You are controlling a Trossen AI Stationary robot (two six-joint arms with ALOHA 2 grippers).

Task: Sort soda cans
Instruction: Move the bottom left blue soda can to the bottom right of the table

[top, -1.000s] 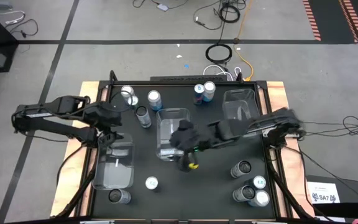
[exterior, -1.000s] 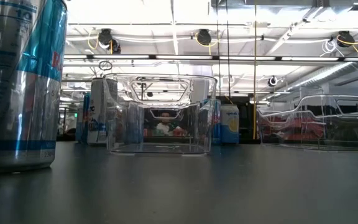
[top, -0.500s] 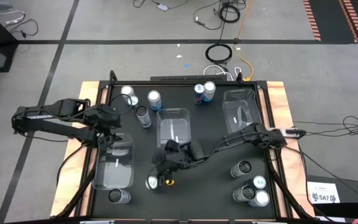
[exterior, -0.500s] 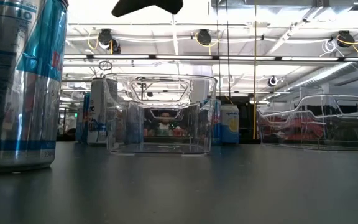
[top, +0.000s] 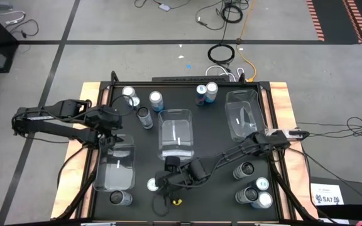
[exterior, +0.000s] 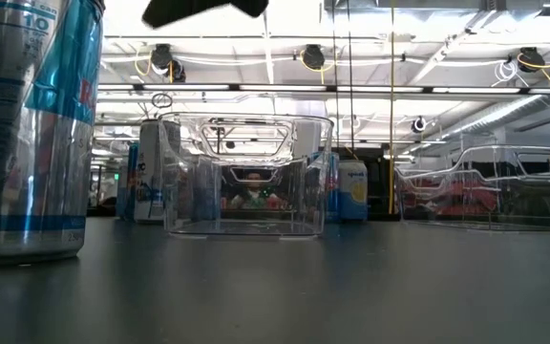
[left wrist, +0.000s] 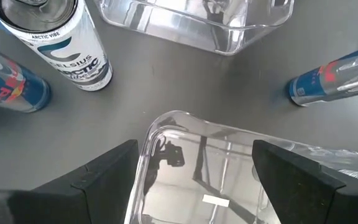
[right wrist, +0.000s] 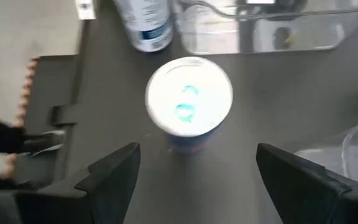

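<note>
The left pincer [top: 110, 139], fingers spread and empty, hangs over the far end of the clear plastic rectangular bin [top: 115, 168] at the dark counter's [top: 212, 194] left. The right pincer [top: 162, 186], wide open and holding nothing, sits just above the blue-and-silver round-topped soda can [right wrist: 188, 102] at the counter's near edge, fingers either side. The middle clear bin [top: 175, 135] appears empty.

cans: all upright, approx 12 | 6 toward far edge [top: 155, 99] | blue/silver one near front [top: 153, 184], white top | 4 front-right [top: 261, 184] | 1 front-left [top: 118, 198]
</note>
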